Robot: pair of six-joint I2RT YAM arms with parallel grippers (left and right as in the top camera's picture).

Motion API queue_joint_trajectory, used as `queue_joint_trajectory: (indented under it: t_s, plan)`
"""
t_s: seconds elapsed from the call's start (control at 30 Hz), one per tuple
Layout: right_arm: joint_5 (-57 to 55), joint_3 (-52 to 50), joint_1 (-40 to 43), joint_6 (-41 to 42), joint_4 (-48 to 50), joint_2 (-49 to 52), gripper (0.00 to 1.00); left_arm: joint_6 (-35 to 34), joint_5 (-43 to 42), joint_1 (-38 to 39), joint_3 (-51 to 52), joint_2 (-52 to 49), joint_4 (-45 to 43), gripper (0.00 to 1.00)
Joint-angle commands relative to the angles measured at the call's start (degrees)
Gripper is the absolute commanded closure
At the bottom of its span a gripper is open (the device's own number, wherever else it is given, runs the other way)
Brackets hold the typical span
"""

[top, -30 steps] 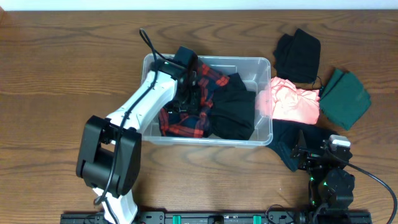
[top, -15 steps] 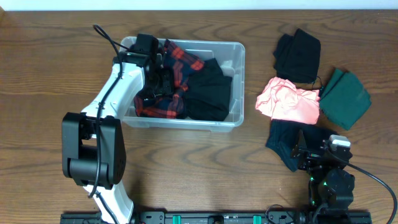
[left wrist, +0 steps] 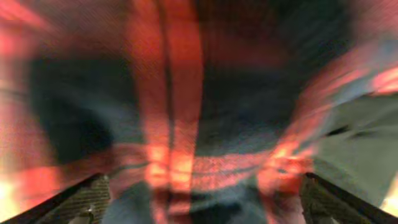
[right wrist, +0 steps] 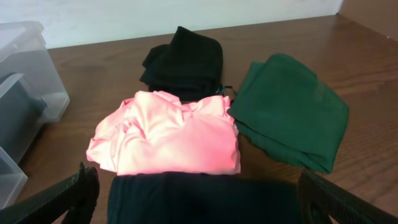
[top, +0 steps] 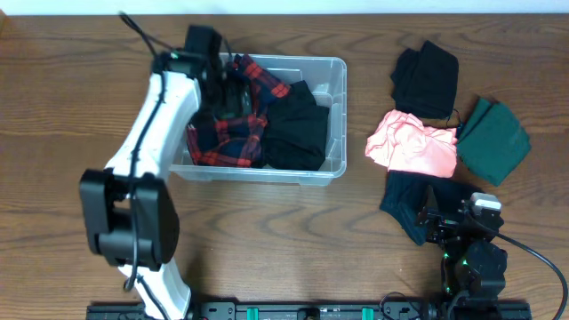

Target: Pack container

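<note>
The clear plastic container (top: 342,116) sits left of centre, holding a red-and-navy plaid shirt (top: 227,138) and a black garment (top: 293,129). My left gripper (top: 233,93) is lifting away above the container's left part, over the plaid shirt. The left wrist view is blurred and filled by the plaid (left wrist: 186,93), with the fingers (left wrist: 199,205) spread wide, so it is open. My right gripper (top: 444,222) is open near the front right, just above a navy garment (right wrist: 199,199). The container's corner (right wrist: 25,68) shows at the left of the right wrist view.
On the table right of the container lie a pink garment (top: 413,144), a black garment (top: 425,80), a dark green garment (top: 492,140) and the navy garment (top: 413,200). The right wrist view shows the pink (right wrist: 168,134), black (right wrist: 183,59) and green (right wrist: 289,115) garments.
The container has slid left, away from the pink garment. My left arm moved left and toward the far side with it, and the plaid shirt shifted inside. The right arm has not moved.
</note>
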State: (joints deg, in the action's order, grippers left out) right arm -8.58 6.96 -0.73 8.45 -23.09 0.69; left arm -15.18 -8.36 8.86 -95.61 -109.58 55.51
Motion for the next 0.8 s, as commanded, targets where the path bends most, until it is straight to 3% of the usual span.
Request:
queue_joint_trajectory:
  t_s: [0.0,0.23,0.47,0.77]
  plan:
    - [0.02,-0.15,-0.42,-0.81,-0.04,-0.31,0.01,0.04,8.74,-1.75,-8.0,8.35,2.21,0.02]
    - [0.02,-0.15,-0.42,-0.81,-0.04,-0.31,0.01,0.02,22.91,-11.5,-10.27,19.34,6.62,0.02]
    - [0.02,-0.15,-0.42,-0.81,-0.07,-0.31,0.01,-0.17,23.34,-26.34,-10.27,23.23,9.22,0.02]
    - [0.02,-0.15,-0.42,-0.81,-0.07,-0.31,0.01,-0.15,23.39,-31.74,-10.21,23.08,10.05,0.02]
